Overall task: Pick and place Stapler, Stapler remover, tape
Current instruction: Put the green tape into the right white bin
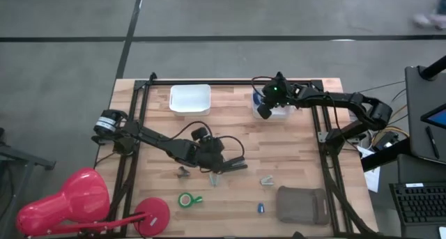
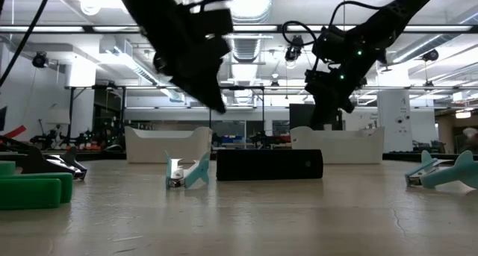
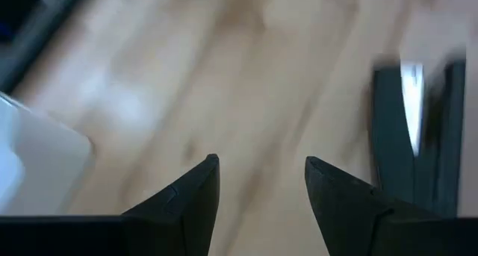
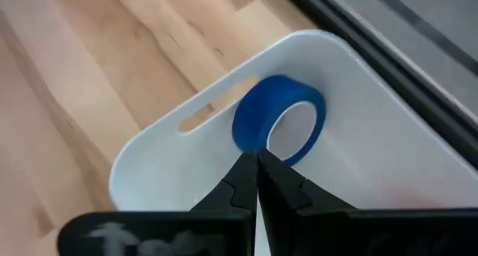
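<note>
The black stapler [image 1: 233, 166] lies flat on the wood just to the right of my left gripper [image 1: 212, 155]. That gripper hangs open above the table, and in its wrist view [image 3: 261, 166] the blurred stapler [image 3: 414, 136] sits beside its fingers. The green tape [image 1: 187, 199] lies flat nearer the front edge. The blue tape [image 4: 280, 122] stands on its edge inside the right white bin [image 4: 157, 163], leaning on the bin's wall. My right gripper [image 4: 256, 157] is shut and hovers over that bin [image 1: 273, 108]. Teal staple removers [image 1: 214, 178] [image 1: 267, 180] and a dark one [image 1: 183, 172] lie on the table. My right gripper's shut fingertips [image 4: 246, 166] come down from above at the blue roll's lower rim [image 4: 246, 140]. I cannot tell whether they touch it. The roll rests in the bin.
A second white bin [image 1: 190, 98] sits at the far edge, left of the first. A grey pouch [image 1: 302, 204] and a small blue item [image 1: 260, 208] lie near the front edge. A red lamp with a round base [image 1: 150, 214] stands at the front-left corner. Bare wood lies between the bins and the stapler.
</note>
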### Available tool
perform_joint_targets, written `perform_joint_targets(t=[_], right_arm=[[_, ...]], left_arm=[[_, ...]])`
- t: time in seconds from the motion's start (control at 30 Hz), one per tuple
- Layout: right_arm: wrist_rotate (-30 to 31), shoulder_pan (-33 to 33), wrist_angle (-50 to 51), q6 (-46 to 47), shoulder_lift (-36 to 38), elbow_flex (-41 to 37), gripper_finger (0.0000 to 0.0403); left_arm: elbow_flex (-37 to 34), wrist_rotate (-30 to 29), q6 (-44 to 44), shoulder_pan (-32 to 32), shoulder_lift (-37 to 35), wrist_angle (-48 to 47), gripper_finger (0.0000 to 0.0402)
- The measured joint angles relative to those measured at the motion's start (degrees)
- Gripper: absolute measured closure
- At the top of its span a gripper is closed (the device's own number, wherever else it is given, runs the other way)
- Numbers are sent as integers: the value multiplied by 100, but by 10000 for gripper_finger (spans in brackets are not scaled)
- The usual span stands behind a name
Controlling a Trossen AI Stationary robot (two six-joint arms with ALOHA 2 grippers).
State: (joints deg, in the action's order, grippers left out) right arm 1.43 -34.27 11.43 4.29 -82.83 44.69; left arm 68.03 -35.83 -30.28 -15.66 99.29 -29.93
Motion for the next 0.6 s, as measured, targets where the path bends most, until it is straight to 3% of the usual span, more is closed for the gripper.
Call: perform_joint_targets(t=[0.2,0.4,0.6], right_arm=[[-13,184,72,-4,12,0,394],[1,241,67,-45,112,0,394],[3,239,173,-87,305,0,394]], left_arm=[[0,1238,-634,-43,0,-1038,202],[0,2423,-796,-350,0,-1268,202],[0,2946,-1682,-903,0,-1274,202]])
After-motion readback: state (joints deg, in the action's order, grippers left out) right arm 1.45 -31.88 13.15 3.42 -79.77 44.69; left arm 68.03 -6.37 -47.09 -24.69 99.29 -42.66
